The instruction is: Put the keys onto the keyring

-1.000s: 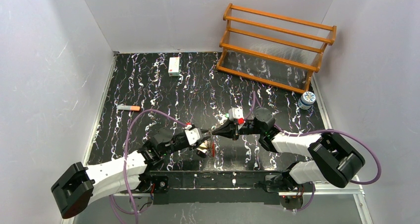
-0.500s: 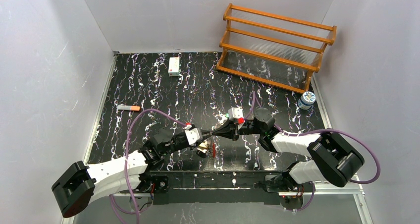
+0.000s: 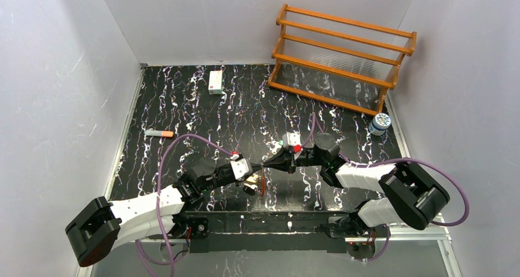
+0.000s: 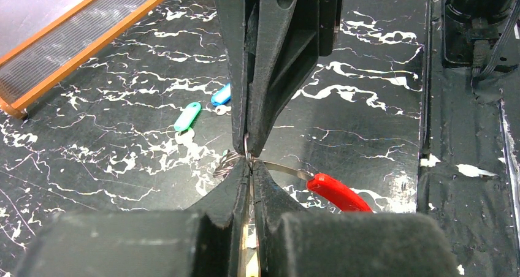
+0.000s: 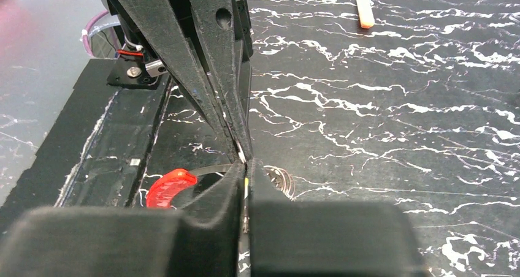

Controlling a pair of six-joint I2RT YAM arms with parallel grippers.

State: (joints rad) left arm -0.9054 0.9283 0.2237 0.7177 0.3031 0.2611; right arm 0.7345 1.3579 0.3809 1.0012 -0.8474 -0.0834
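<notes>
Metal keyring [image 4: 287, 170] pinched from both sides, keys not yet taken up.
The loop, with its red segment [image 4: 337, 192], is held by the middle of the near edge of the table [image 3: 202, 114]; the left gripper [image 4: 251, 174] and right gripper [image 5: 245, 174] are met tip to tip, each closed tight on it. Opening the ring is judged the step in hand. The green key [image 4: 187, 116] and blue key [image 4: 221, 95] are seen lying close together, toward the far right corner; next, one gripper must be freed for a key.

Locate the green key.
In the left wrist view, the green key lies on the table left of the fingers, beside the blue key.
</notes>
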